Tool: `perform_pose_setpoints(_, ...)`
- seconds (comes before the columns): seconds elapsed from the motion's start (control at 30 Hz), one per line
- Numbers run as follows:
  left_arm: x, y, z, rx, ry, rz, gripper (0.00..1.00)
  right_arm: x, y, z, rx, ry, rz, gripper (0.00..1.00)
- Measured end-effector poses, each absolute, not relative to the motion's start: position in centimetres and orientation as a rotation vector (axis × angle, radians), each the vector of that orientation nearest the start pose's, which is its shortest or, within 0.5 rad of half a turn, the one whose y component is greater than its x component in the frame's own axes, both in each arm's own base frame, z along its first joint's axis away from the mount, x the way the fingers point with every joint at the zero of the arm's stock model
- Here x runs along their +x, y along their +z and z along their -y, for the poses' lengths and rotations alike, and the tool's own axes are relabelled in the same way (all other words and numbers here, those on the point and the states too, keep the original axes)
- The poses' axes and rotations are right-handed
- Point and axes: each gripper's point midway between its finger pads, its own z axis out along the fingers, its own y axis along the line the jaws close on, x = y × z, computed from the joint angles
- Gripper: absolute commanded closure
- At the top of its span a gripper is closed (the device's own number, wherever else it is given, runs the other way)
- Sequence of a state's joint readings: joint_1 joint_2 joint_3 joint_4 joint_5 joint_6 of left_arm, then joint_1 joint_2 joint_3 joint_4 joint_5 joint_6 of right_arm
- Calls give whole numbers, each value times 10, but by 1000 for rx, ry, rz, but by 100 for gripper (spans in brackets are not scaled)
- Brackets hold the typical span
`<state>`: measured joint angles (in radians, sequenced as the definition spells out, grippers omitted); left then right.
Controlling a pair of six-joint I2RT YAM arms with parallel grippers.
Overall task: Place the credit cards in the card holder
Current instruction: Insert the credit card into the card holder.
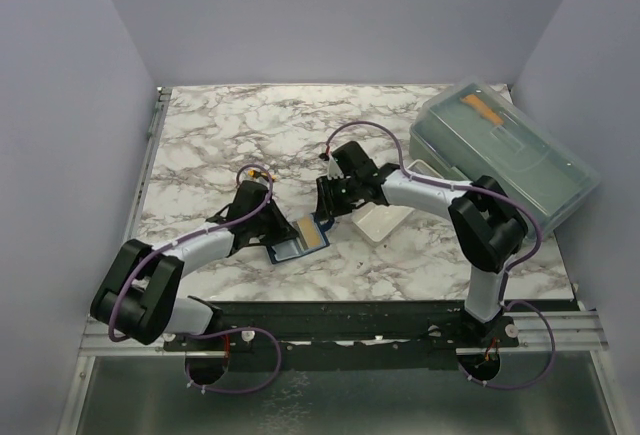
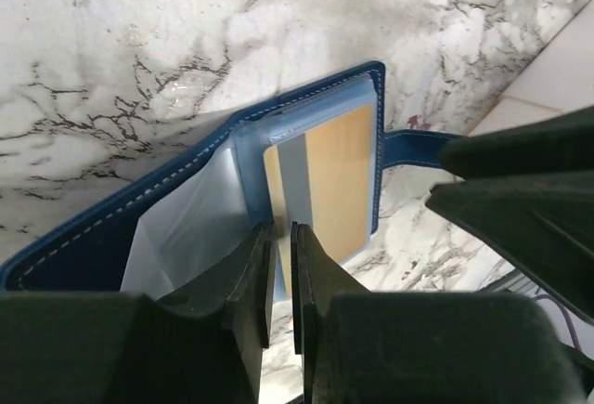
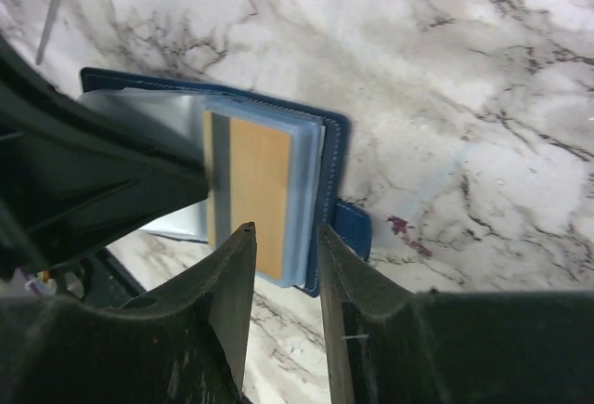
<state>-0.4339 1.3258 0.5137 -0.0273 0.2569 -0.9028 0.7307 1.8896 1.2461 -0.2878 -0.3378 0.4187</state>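
Navy card holder (image 2: 83,251) lies open on the marble bench (image 2: 111,51); golden-tan card (image 2: 339,181) sits in its sleeve (image 2: 316,111) (grey stripe showing); left claw (image 2: 283,269) pinches the card's edge, nearly closed; right claw (image 3: 283,255) half-open, empty.

Polished sheen on the white, grey-veined marble-look tabletop (image 2: 121,51). Low-sheen, leather-like skin with pale stitching on the open navy blue folding card holder (image 2: 93,241); soft, cloudy translucent plastic in its pale inner sleeves (image 2: 186,228). Smooth satin face on the golden-tan rectangular card (image 3: 264,190), dull grey along its stripe. Matt black plastic on the fingers of the left gripper (image 2: 280,232) and of the right gripper (image 3: 286,235). Glossy translucent plastic for the large grey-green lidded box (image 1: 520,160).
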Motion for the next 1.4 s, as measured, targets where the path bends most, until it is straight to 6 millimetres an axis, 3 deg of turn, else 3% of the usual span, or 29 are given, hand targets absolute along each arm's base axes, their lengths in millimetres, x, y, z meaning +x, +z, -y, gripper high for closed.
perform_pose_setpoints(0.3, 248, 27, 198, -483, -861, -2555, 89, 264, 60, -366, -542, 1060, -2589, 54)
perform_pose_setpoints(0.57, 248, 24, 196, -492, -853, -2549, 93, 261, 60, -366, -511, 1148, -2586, 51)
perform_pose_setpoints(1.03, 248, 23, 197, -499, -859, -2544, 95, 257, 50, -367, -524, 1211, -2609, 52)
perform_pose_setpoints(1.4, 249, 23, 197, -502, -859, -2543, 96, 254, 53, -371, -544, 1263, -2598, 62)
